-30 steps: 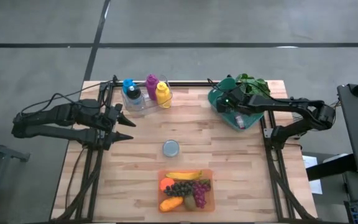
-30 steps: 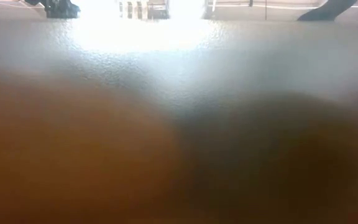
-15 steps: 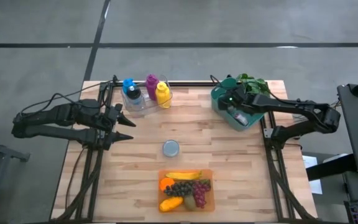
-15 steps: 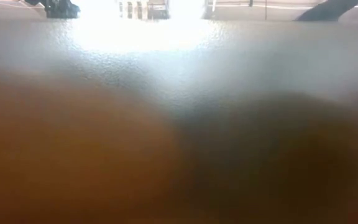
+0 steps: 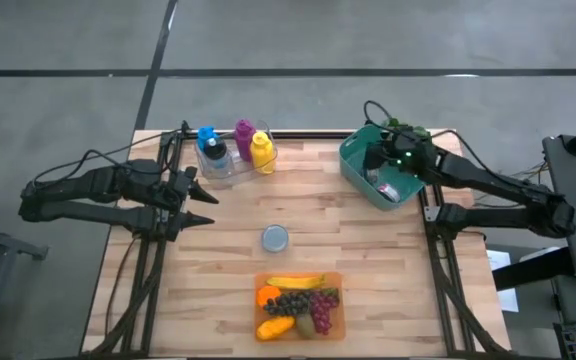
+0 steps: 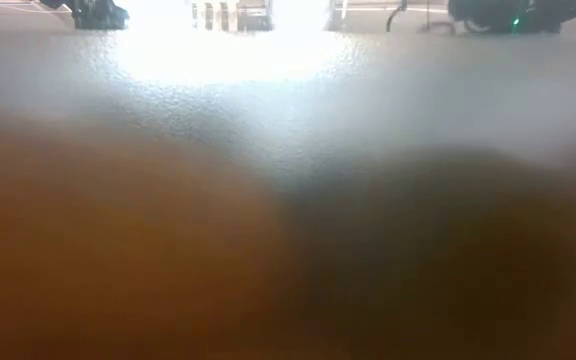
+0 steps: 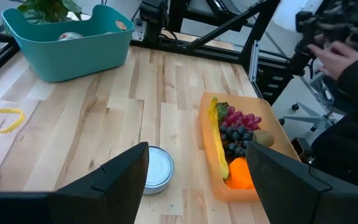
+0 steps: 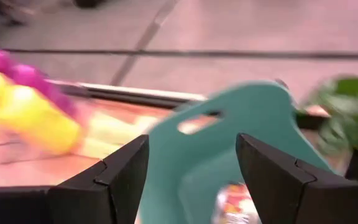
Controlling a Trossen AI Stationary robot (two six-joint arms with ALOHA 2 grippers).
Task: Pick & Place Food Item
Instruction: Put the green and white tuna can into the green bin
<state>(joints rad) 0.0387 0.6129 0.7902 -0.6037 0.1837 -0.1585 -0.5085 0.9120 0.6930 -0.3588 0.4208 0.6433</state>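
3 bottles [image 5: 236,147], 2 cans [image 5: 276,238], 1 teal bin [image 5: 358,165], 1 fruit tray [image 5: 336,325].

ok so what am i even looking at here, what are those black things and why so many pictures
The black things are two robot arms at a wooden table, each ending in a two-finger gripper. One picture looks straight down, one sits at table height and is blurred, and one camera rides on each wrist.

The left gripper waits open at the table's left side, holding nothing. The right gripper is open above the teal bin, also empty.

On the table: an orange tray of fruit with banana, grapes and an orange, a small tin can, and a clear holder of coloured bottles. A person shows beyond the table in the left wrist view.
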